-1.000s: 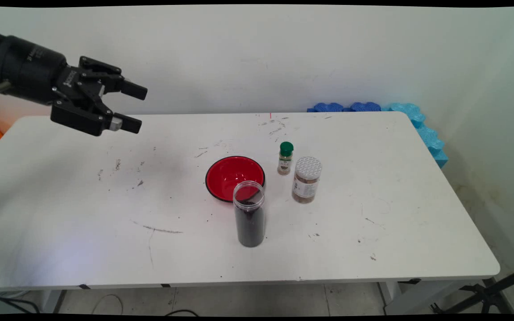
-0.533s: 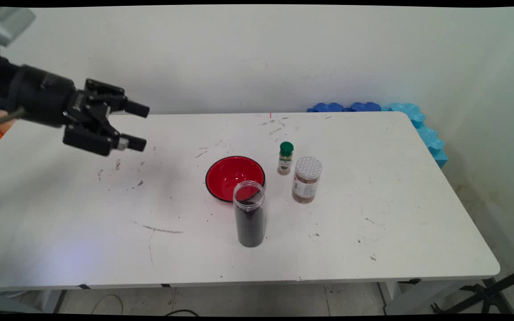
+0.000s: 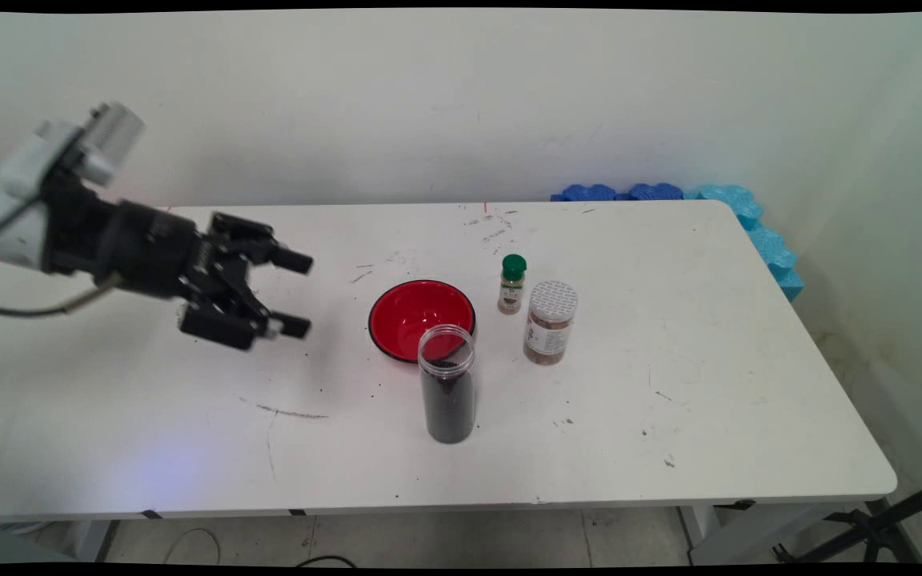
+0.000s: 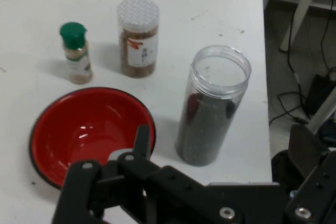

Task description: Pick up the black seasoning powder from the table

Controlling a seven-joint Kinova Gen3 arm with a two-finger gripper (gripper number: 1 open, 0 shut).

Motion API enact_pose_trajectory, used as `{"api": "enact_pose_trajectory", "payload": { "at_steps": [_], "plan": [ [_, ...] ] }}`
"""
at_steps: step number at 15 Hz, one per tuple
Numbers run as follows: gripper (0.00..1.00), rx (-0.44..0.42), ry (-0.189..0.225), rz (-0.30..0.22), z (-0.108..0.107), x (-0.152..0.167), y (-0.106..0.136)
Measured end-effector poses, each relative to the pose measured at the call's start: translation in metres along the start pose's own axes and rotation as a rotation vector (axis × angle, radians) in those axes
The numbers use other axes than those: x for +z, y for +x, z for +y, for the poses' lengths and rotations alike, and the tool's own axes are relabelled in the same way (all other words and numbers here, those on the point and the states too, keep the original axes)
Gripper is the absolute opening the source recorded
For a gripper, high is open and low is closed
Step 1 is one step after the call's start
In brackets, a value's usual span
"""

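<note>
The pincer is held released and empty above the surface, left of the red bowl. An uncapped dark-filled jar stands just beside the bowl, toward the near edge; two capped spice jars stand rightward.

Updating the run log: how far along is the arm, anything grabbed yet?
Done: nothing that shows. The red bowl is empty, the clear jar stands open with dark contents inside, and the green-capped shaker and white-lidded jar are capped. In hand: nothing; the jaws are open, in the air left of the bowl. Left: any grasp at all.
</note>
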Motion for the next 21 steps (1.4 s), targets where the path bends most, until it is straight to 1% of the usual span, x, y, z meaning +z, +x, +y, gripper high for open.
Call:
{"api": "enact_pose_trajectory", "payload": {
  "at_steps": [6,12,17,21],
  "plan": [
    [1.00,0.011,-0.035,-0.017,0.008,0.062,-0.019],
    [1.00,0.012,-0.052,-0.029,0.009,0.122,-0.024],
    [1.00,0.030,-0.063,-0.044,0.004,0.158,-0.027],
    [1.00,0.041,-0.069,-0.049,0.001,0.178,-0.028]
  ]
}}
